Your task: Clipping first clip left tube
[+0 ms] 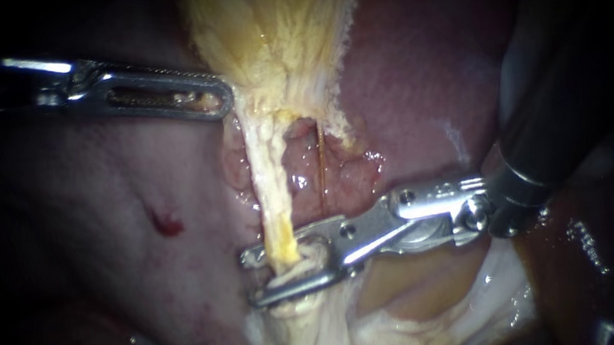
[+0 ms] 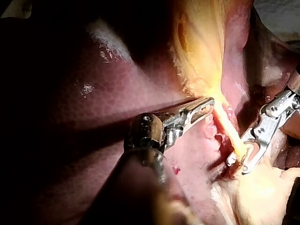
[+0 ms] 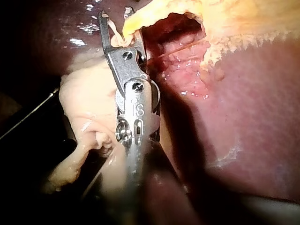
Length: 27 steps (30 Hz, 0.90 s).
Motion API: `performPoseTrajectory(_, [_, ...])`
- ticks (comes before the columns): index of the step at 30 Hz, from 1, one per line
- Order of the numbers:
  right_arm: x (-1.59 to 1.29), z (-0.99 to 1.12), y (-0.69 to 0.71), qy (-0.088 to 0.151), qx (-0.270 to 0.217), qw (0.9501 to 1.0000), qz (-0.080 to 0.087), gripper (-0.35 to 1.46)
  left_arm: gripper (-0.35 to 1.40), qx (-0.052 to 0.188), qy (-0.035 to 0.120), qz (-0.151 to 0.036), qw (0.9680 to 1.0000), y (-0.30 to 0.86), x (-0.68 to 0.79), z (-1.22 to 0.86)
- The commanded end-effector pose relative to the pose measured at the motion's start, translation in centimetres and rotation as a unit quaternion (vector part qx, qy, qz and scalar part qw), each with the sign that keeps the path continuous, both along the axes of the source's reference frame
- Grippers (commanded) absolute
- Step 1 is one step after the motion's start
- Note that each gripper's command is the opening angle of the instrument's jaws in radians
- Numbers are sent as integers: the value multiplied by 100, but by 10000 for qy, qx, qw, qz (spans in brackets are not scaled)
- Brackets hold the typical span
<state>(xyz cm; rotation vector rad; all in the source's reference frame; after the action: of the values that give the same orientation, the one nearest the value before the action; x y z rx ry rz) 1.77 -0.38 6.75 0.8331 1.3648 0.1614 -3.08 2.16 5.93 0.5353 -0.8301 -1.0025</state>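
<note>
Dark red liver (image 1: pixel 101 215) fills the background. Down it runs the pale yellow-white, stringy left tube (image 1: pixel 271 191). My right instrument's silver pincer (image 1: pixel 250 279) stands open astride the tube's lower end. No clip shows on the tube, so closing remains. My left instrument (image 1: pixel 221 104) lies beside the tube's upper end, and I cannot tell whether it grips anything.

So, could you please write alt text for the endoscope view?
The right instrument holds its open jaws around the pale left tube, with liver behind. The left instrument touches the yellowish tissue higher up.
</note>
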Motion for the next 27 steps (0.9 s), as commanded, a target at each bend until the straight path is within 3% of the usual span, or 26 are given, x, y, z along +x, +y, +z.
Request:
performPoseTrajectory(1, [0,0,0,-27,-30,10000,-29,-9,-35,1,1,-1,10000,0,0,0])
performPoseTrajectory(6, [-2,0,0,-123,-165,9997,-98,-35,-35,1,1,-2,10000,0,0,0])
performPoseTrajectory(15, [-4,-7,5,-264,-206,9992,-201,-35,-35,-5,9,-12,10000,0,0,-1])
performPoseTrajectory(27, [-8,-5,5,-271,-214,9992,-217,-35,-35,-4,8,-11,10000,1,0,-1])
